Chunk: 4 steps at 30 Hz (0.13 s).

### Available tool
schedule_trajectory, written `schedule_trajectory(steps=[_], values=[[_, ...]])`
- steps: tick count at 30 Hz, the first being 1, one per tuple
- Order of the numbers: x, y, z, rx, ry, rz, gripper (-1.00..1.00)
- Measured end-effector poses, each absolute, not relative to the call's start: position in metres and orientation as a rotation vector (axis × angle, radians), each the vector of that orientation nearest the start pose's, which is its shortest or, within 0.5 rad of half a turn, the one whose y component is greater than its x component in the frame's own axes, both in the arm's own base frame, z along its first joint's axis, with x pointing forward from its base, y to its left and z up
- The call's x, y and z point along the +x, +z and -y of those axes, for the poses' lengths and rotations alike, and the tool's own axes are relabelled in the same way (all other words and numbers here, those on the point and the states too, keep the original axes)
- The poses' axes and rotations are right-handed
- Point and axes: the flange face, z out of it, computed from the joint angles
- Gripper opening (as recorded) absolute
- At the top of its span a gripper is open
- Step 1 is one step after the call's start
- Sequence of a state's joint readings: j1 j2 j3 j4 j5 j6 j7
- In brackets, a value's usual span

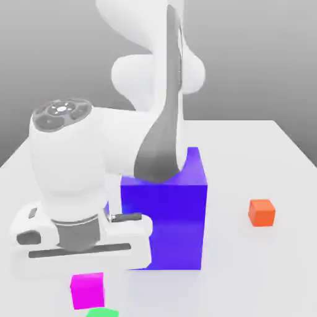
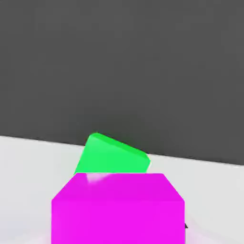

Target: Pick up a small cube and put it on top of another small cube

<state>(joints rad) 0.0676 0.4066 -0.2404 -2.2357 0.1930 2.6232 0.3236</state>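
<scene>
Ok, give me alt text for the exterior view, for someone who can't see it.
A white robot arm's hand holds a small bright magenta cube above a white table. A large blue block stands behind, a small orange cube towards the exterior view's right, a green object at the bottom edge.

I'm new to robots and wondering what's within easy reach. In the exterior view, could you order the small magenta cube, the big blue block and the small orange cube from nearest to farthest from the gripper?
1. Small magenta cube, held in the gripper.
2. Big blue block, beside it toward the exterior view's right.
3. Small orange cube, far off at that view's right.
</scene>
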Motion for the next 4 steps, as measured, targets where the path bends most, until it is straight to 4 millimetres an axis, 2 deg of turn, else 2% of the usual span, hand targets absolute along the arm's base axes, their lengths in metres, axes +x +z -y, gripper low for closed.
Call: schedule_trajectory(steps=[1, 4], values=[[0.5349, 0.1826, 0.1004, -2.979, 0.001, -0.996, 1.0], [0.5349, 0.1826, 0.1004, -2.979, 0.001, -0.996, 1.0]])
